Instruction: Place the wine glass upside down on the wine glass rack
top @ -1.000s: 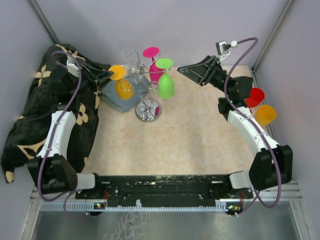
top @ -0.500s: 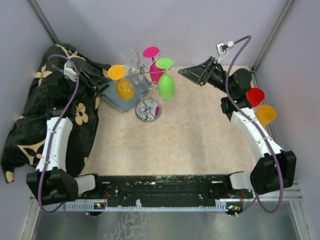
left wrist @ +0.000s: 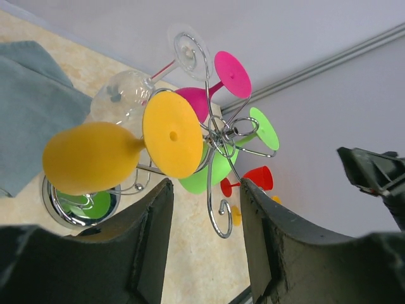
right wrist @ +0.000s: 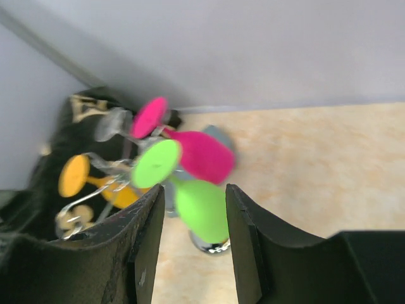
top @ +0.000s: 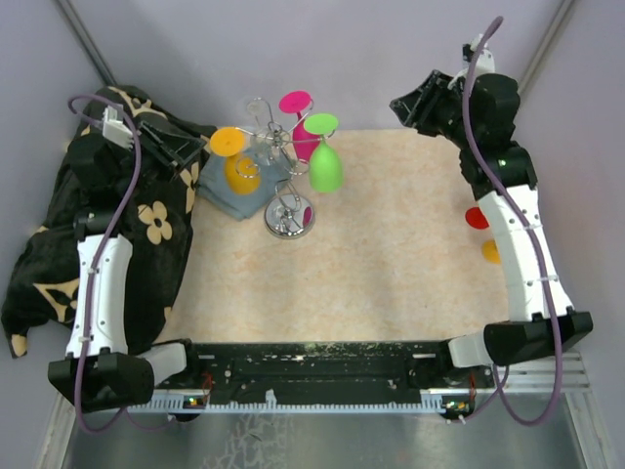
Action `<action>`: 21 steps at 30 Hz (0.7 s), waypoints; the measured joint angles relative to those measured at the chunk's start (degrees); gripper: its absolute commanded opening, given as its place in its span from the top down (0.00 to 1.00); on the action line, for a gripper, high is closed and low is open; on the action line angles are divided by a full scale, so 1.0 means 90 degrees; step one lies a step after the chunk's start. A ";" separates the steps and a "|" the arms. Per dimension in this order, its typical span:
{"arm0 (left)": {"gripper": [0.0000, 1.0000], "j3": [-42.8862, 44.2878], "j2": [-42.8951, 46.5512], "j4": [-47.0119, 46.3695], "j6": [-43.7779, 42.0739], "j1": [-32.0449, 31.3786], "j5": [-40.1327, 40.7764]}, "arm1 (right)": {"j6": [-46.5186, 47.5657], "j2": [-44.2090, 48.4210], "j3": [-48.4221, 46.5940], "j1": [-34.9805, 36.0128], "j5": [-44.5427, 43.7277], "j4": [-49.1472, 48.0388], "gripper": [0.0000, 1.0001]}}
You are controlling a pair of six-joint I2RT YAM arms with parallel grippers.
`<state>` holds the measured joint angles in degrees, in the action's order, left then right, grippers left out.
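The silver wine glass rack (top: 276, 147) stands at the back centre on its shiny round base (top: 289, 221). An orange wine glass (top: 236, 164) hangs upside down on its left arm, and pink (top: 301, 125), green (top: 324, 164) and clear (top: 256, 107) glasses hang on other arms. My left gripper (top: 187, 153) is just left of the orange glass, open and empty. In the left wrist view the orange glass (left wrist: 95, 157) hangs ahead of the spread gripper (left wrist: 205, 185). My right gripper (top: 410, 106) is raised at the back right, open and empty (right wrist: 194, 190).
A blue-grey cloth (top: 227, 191) lies under the rack's left side. A black floral blanket (top: 54, 254) covers the left edge. A red glass (top: 476, 217) and another orange glass (top: 490, 252) stand at the right, partly hidden by the right arm.
My left gripper drew back to the left, away from the orange glass's foot, and opened a little wider. My right arm swung back toward the far right corner.
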<state>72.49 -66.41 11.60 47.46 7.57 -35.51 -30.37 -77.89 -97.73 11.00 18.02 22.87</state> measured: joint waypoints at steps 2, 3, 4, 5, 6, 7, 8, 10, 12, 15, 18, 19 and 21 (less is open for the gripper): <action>0.48 0.0046 0.0017 -0.0005 -0.0015 0.0010 0.0012 | 0.0245 -0.0262 -0.0219 -0.0053 -0.0522 0.0559 0.56; 0.48 0.0083 0.0017 -0.0005 -0.0029 0.0010 0.0015 | 0.0362 -0.0437 -0.0325 -0.0087 -0.0801 0.0828 0.56; 0.48 0.0112 0.0017 -0.0015 -0.0044 0.0010 0.0012 | 0.0459 -0.0624 -0.0413 -0.0121 -0.1083 0.1078 0.56; 0.48 0.0121 0.0019 -0.0041 -0.0049 0.0010 0.0007 | 0.0549 -0.0831 -0.0488 -0.0160 -0.1382 0.1324 0.56; 0.48 0.0134 0.0022 -0.0075 -0.0046 0.0010 -0.0012 | 0.0646 -0.1088 -0.0566 -0.0219 -0.1744 0.1632 0.56; 0.48 0.0138 0.0022 -0.0124 -0.0044 0.0010 -0.0024 | 0.0685 -0.1239 -0.0588 -0.0262 -0.1950 0.1783 0.56; 0.48 0.0138 0.0022 -0.0153 -0.0039 0.0010 -0.0036 | 0.0733 -0.1423 -0.0619 -0.0328 -0.2225 0.2011 0.56; 0.48 0.0136 0.0022 -0.0231 -0.0012 0.0010 -0.0061 | 0.0816 -0.1729 -0.0624 -0.0449 -0.2771 0.2392 0.56; 0.48 0.0124 0.0022 -0.0369 0.0049 0.0010 -0.0104 | 0.0874 -0.1936 -0.0646 -0.0556 -0.3240 0.2701 0.56; 0.48 0.0112 0.0022 -0.0534 0.0109 0.0010 -0.0187 | 0.0925 -0.2108 -0.0760 -0.0726 -0.3721 0.2977 0.56; 0.48 0.0102 0.0022 -0.0646 0.0134 0.0010 -0.0250 | 0.0925 -0.2149 -0.0862 -0.1003 -0.3946 0.3113 0.56; 0.47 0.0095 0.0022 -0.0675 0.0141 0.0010 -0.0260 | 0.0923 -0.2149 -0.0874 -0.1120 -0.4000 0.3133 0.56; 0.47 0.0063 0.0022 -0.0767 0.0180 0.0010 -0.0294 | 0.0920 -0.2149 -0.0903 -0.1379 -0.4044 0.3189 0.56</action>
<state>73.06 -66.22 4.69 49.08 7.66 -38.15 -22.09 -97.23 -105.86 -1.41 -18.37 51.57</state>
